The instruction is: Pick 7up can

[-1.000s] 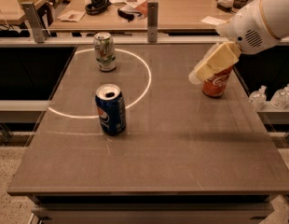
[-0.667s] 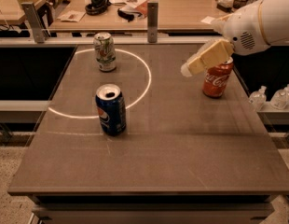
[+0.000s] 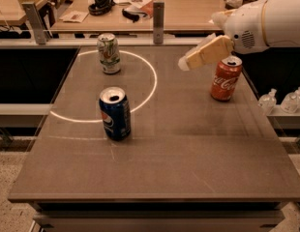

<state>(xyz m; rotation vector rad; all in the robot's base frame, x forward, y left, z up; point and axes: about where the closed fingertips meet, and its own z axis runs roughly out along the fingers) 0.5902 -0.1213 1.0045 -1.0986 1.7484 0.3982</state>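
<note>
Tabletop [image 3: 188, 153], 7up can [image 3: 109, 53] unobstructed, claw [image 3: 188, 61] near Coke can [image 3: 226, 79], arm [image 3: 271, 21] cropped

The 7up can [image 3: 109, 53], pale silver-white with green markings, stands upright at the table's [image 3: 188, 153] far left, just inside the white ring's [image 3: 153, 81] far arc. The gripper [image 3: 185, 64] hovers well apart to its right.

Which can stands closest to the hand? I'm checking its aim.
The red cola can, right beside the hand hovering at right; the blue can and pale green-marked can stand far left.
</note>
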